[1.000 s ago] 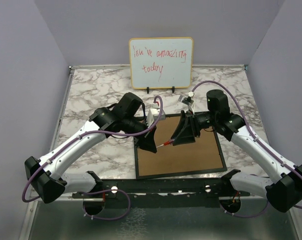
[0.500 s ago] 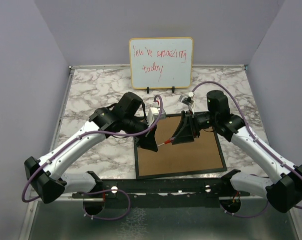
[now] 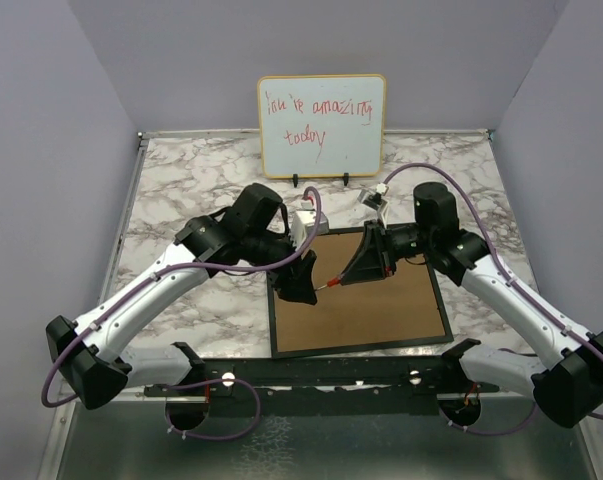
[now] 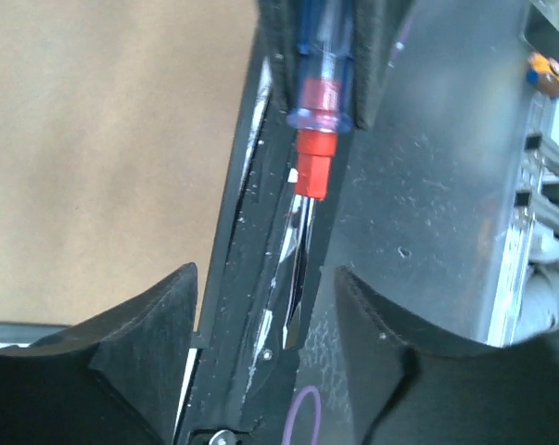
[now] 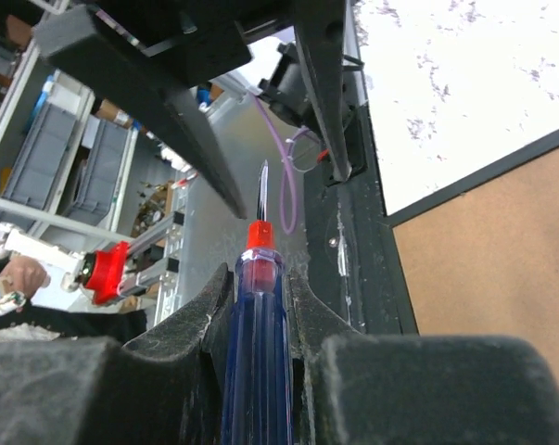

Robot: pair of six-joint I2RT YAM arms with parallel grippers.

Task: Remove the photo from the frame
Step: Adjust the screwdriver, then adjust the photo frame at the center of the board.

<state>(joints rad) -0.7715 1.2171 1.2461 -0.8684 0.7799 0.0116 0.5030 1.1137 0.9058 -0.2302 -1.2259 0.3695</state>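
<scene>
plainly, the black picture frame (image 3: 371,305) lies face down on the marble table (image 3: 201,180), its brown fibreboard back (image 4: 103,139) up, so its front is hidden. the right gripper (image 5: 259,278) clamps a blue-handled screwdriver (image 5: 256,343), whose shaft is in the air over the frame's brown back. the left gripper (image 4: 265,306) has its fingers (image 4: 140,324) parted either side of that shaft, gripping nothing. the glinting tip doesn't touch the rim.

The left arm (image 3: 151,285) and right arm (image 3: 511,295) are wearing white shells between bulky black joints. A purple cable (image 3: 421,164) is trailing along each. Black wedge-shaped fingers (image 4: 140,324) are capping the wrists.
</scene>
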